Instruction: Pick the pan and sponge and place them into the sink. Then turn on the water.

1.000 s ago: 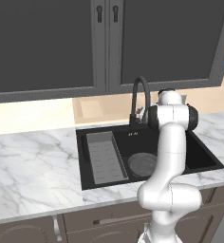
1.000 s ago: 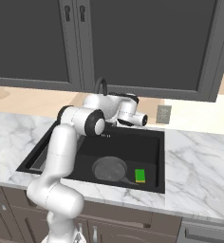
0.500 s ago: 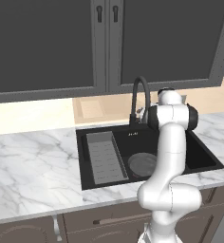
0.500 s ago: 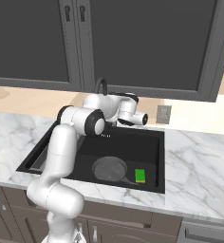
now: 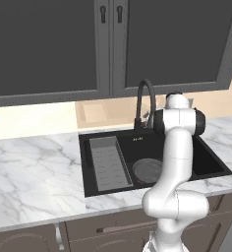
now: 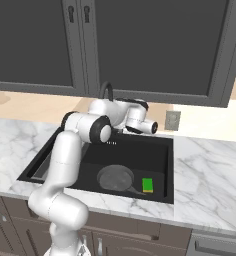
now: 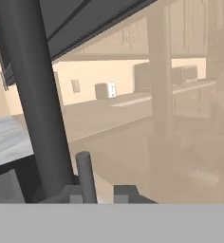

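Pincer: the pincer (image 7: 98, 193) sits at the base of the black gooseneck faucet (image 5: 145, 102), its jaws drawn narrow around the faucet's thin side lever (image 7: 87, 174), which stands between the two tips.
Arm: the white arm (image 6: 65, 160) rises in front of the counter (image 5: 34, 172) and bends over the sink (image 6: 162, 155) toward the faucet at the back rim.
Pan: the round dark-grey pan (image 6: 115, 178) lies flat on the sink floor, near the front wall.
Sponge: the green sponge (image 6: 148, 185) rests in the sink just beside the pan, on its right in the right base view.
Tray: the grey ribbed tray (image 5: 108, 162) fills the sink's left part.
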